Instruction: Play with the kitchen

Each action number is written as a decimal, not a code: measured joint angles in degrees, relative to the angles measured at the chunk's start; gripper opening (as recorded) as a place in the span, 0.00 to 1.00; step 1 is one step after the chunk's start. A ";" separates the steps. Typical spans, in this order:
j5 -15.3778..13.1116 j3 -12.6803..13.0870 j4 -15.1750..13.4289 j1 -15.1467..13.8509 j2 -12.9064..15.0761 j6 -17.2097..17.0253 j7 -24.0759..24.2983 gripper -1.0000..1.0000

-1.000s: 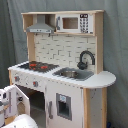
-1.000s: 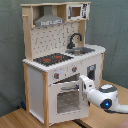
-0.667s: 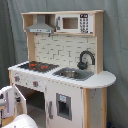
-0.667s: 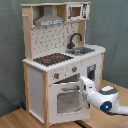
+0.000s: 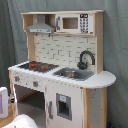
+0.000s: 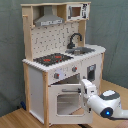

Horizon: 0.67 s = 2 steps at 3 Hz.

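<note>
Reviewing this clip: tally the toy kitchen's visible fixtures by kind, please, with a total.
Hood: 1
Microwave: 1
Stovetop: 1
Faucet: 1
Sink: 1
Oven door: 1
Cupboard door: 1
Front knobs: 2
Total: 9, all on the kitchen; the gripper is by the oven door.

White rounded arm [image 6: 105, 102], apparently blue-lit joint.

Grey-green curtain [image 5: 10, 35], wooden floor [image 6: 15, 120]
</note>
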 joint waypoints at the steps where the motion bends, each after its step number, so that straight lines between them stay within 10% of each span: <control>1: -1.94 1.10 2.26 0.19 0.27 -4.74 1.92 0.00; 2: -1.94 1.66 2.26 0.34 0.46 -5.24 2.27 0.00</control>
